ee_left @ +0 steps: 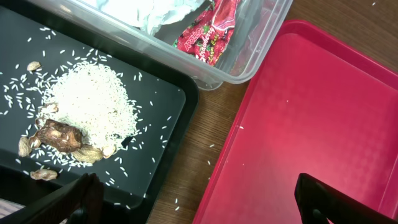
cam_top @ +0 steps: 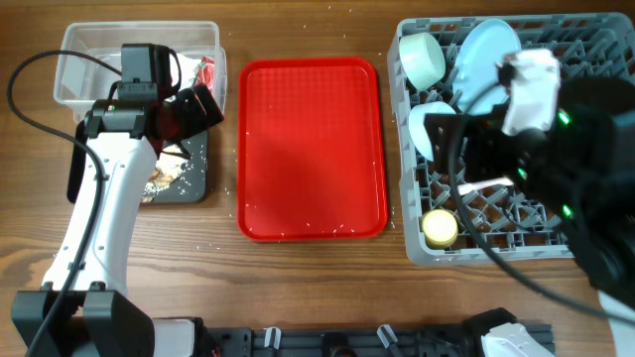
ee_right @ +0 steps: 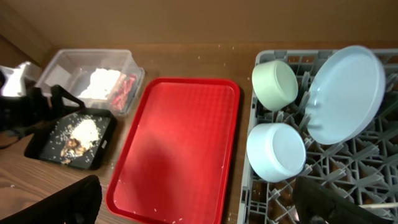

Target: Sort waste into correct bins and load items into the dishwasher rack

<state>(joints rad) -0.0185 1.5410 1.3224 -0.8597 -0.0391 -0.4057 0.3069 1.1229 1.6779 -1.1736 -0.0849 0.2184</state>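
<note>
Sorting looks nearly finished. The red tray [cam_top: 312,149] sits mid-table, bare except for stray rice grains. Left of it, the tub [cam_top: 74,59] holds the napkin [ee_left: 149,15] and wrapper [ee_left: 208,31], and the black tray [ee_left: 161,106] holds the rice and scraps [ee_left: 87,106]. Right of it, the rack [cam_top: 417,248] holds the green bowl [cam_top: 424,59], blue bowl [ee_right: 275,151], plate [cam_top: 486,50] and cup [cam_top: 440,227]. I cannot make out the spoon and fork under the right arm. The left gripper [ee_left: 198,186], at the red tray's left edge, and the right gripper [ee_right: 199,190], over the rack, both gape with nothing in them.
</note>
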